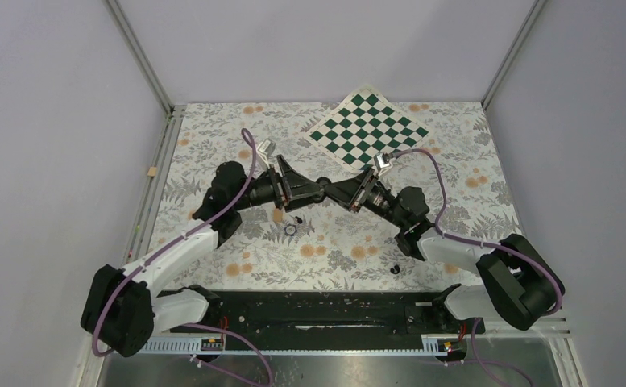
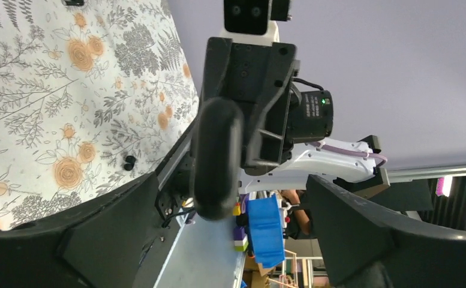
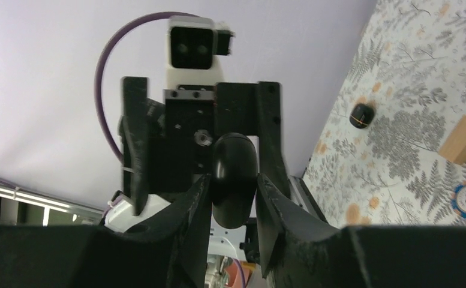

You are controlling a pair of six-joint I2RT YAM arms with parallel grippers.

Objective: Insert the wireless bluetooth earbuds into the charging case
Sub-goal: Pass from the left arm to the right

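Pinching the charging case [image 3: 233, 159] — right pincer [image 3: 233, 186], unclear from overhead.

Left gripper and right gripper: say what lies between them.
The charging case, pinched by the right gripper, with the left gripper open wide around it. Both wrist views show it.

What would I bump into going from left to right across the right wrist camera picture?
Purple looped cable → black oval charging case → small glossy black round lump → tan wooden block.
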